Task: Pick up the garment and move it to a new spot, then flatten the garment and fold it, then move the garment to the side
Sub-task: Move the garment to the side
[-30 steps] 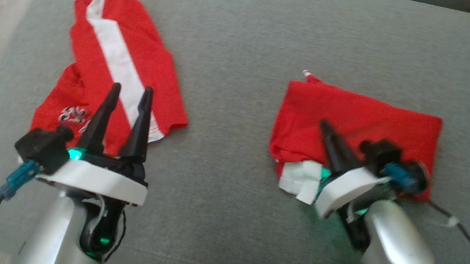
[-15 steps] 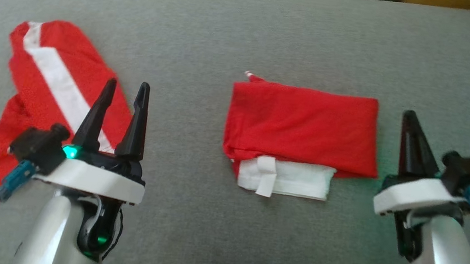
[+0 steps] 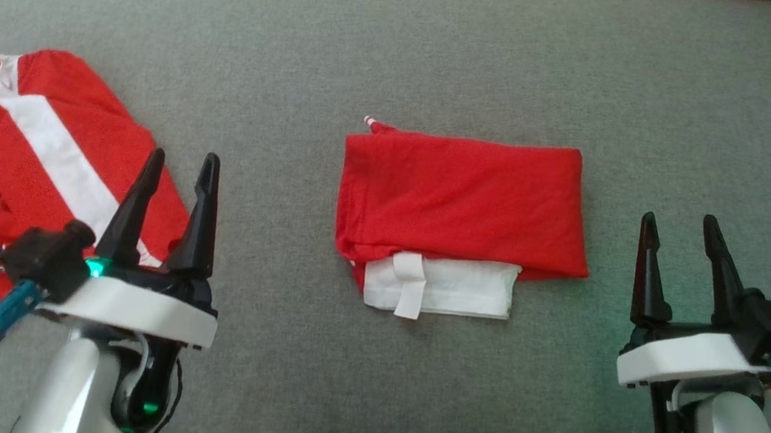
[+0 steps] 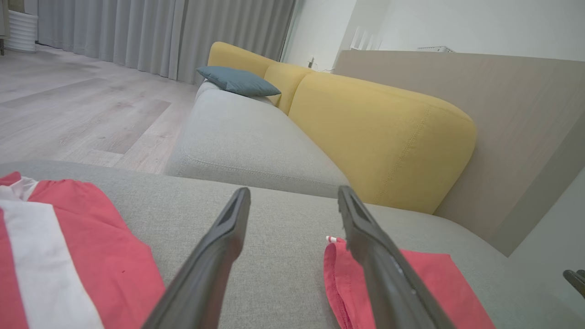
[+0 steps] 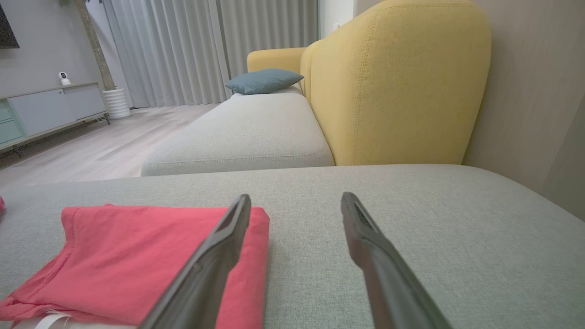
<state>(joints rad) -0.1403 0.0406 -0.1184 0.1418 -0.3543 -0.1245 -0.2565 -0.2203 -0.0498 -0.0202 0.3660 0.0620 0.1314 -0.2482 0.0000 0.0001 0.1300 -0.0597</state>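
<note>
Both claws hover low over the grey sofa seat (image 3: 452, 46) with nothing in them. The left claw (image 3: 183, 160) stands wide above the near edge of a crumpled red garment with a white stripe (image 3: 54, 128). The right claw (image 3: 678, 219) is just as wide, over bare cushion just beside the right edge of the folded red garment (image 3: 462, 197).

That folded garment lies in the middle of the seat as a neat rectangle. A white inner panel (image 3: 465, 294) and a small white loop (image 3: 410, 290) poke out along its near edge. It is well apart from the striped one, and neither claw touches it.

The fold looks done, so the step in hand is probably moving the bundle to the side.

To do it well:
- Grip through every layer. A pinch on the top sheet alone would peel the fold open.
- The right claw is best placed. It could come in low from the right edge, one finger sliding under the stack and one over it.
- The left claw could take the opposite short edge, near the bunched corner, so that the bundle travels level.
- Keep the lift small, or drag it flat across the cushion, so that the layers do not slump.
- The white panel and loop on the near side may snag a fingertip or trail out, so approach from the ends, not from the front.
- The bare cushion to the right looks like the safer landing place, since the striped garment takes up the left.
</note>
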